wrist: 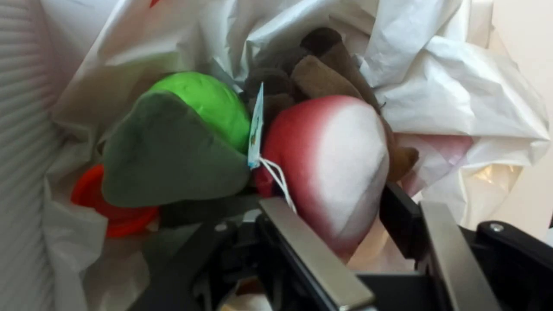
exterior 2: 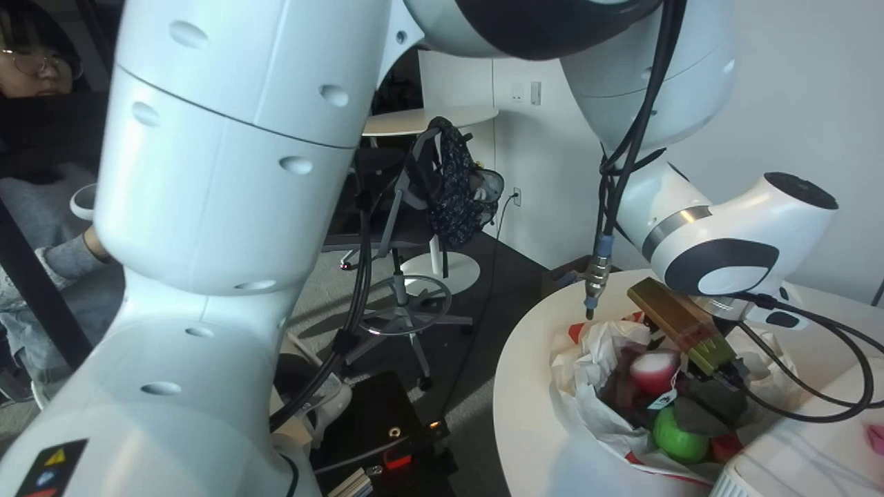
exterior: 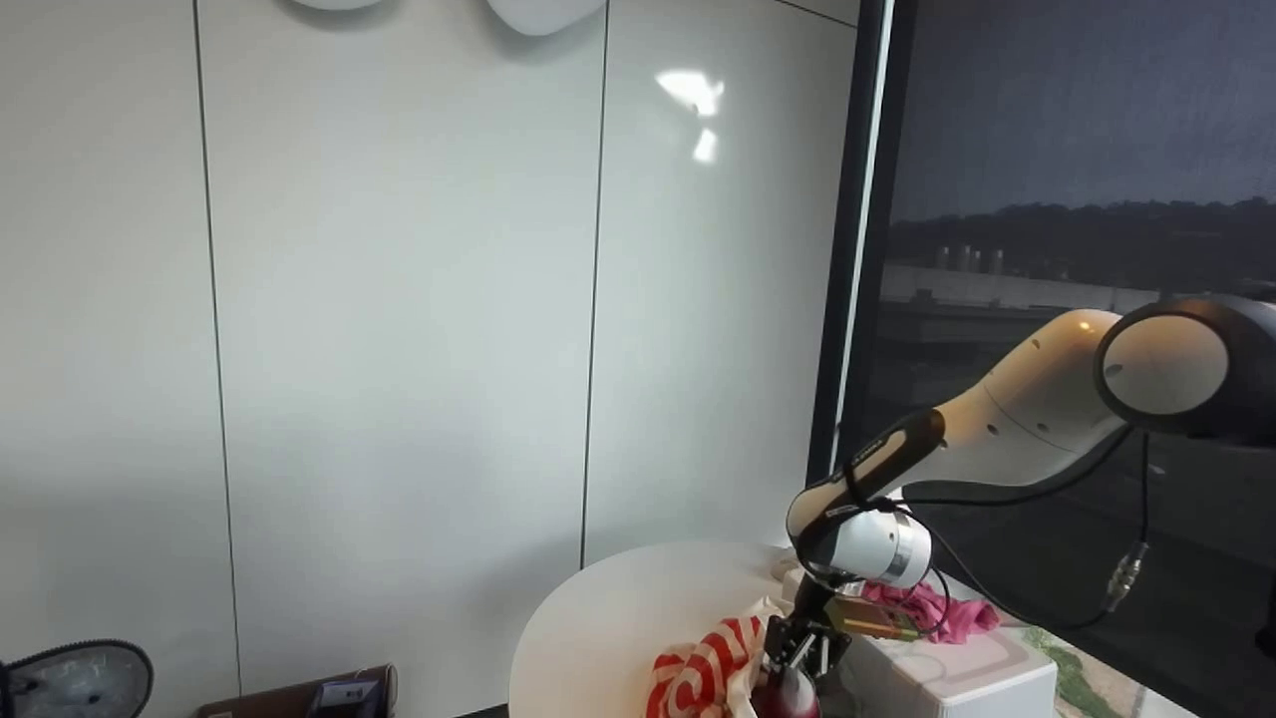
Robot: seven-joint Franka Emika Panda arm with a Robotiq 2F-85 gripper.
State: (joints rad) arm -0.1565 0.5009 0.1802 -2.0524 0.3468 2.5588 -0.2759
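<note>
Right between the fingers (wrist: 316,254) of the gripper (wrist: 340,205), there's a red-and-white soft toy (wrist: 328,160) with a little tag (wrist: 256,129), sitting in a crinkly white bag (wrist: 453,90). The fingers are clearly apart, with a gap showing beside one of them, though whether either one brushes the toy is hard to tell. Just past the tool there's a brown plush (wrist: 332,71), and off to one side a green ball (wrist: 211,108) and a grey lump (wrist: 173,155). Below the tool is a white table (exterior: 608,618), and near it a box (exterior: 962,678) with a pink cloth (exterior: 957,618) on top.
</note>
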